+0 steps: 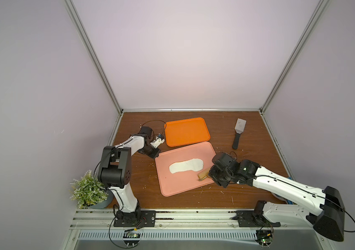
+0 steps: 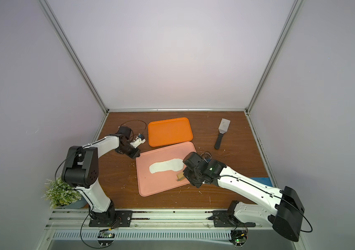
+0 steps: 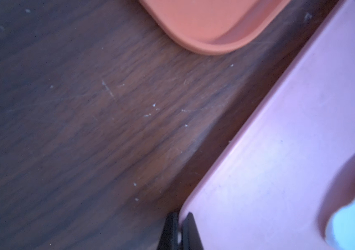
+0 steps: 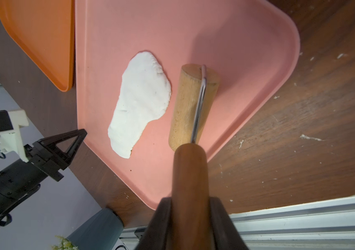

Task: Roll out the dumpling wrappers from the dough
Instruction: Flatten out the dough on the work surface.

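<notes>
Right tool clamped on the handle of the wooden roller, drum on the pink tray just right of the dough sheet; left tool closed on the rim at that tray's far-left corner. No round dumpling wrappers cut yet, only the irregular sheet mid-tray. Risks: dough sticking to the drum and tearing; tray skidding on the surface after a slipped rim grip.

Left arm, elbow high, reaches far from its near-left base, wrist bent down, jaws pressed together low at the worktop. Right arm stretches low leftward from the near right, jaws clamped on a roller handle.
</notes>
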Motion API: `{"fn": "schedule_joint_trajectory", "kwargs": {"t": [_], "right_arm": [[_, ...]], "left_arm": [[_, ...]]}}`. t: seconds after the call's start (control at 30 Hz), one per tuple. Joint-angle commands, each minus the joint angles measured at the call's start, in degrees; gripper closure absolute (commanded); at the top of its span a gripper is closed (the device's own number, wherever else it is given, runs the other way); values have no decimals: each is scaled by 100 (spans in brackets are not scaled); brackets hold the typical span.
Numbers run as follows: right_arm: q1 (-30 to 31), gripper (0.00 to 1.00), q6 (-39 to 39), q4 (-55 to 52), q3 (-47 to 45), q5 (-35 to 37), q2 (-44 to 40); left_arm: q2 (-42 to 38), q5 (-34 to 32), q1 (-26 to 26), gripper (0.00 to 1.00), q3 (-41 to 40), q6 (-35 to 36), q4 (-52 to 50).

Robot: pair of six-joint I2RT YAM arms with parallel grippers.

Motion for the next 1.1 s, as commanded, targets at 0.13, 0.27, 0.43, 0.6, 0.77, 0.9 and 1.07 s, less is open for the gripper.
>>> {"fn": "schedule_joint_trajectory", "kwargs": {"t": [0.13, 0.27, 0.43, 0.6, 0.77, 0.9, 1.07], "right_arm": [[-3, 100, -845, 638, 1318, 259, 720], [-3, 100, -828, 775, 1652, 267, 1141], [-20, 100, -570, 969, 1457, 94, 1588], [-2, 100, -196, 1189, 721, -319, 1715], [43, 100, 280, 562, -157, -623, 1398], [43, 100, 519, 182, -743, -682, 879], [44, 100, 557, -331, -932, -647, 476]], "left_arm": [[768, -838, 111, 100, -475, -79, 666], [785, -835, 111, 100, -477, -69, 665], [782, -895, 111, 100, -478, -85, 690], [809, -999, 111, 100, -472, -116, 707], [812, -1054, 118, 100, -457, -140, 736], [803, -1098, 137, 100, -472, -152, 761], [807, -1138, 163, 100, -465, -160, 775]]}}
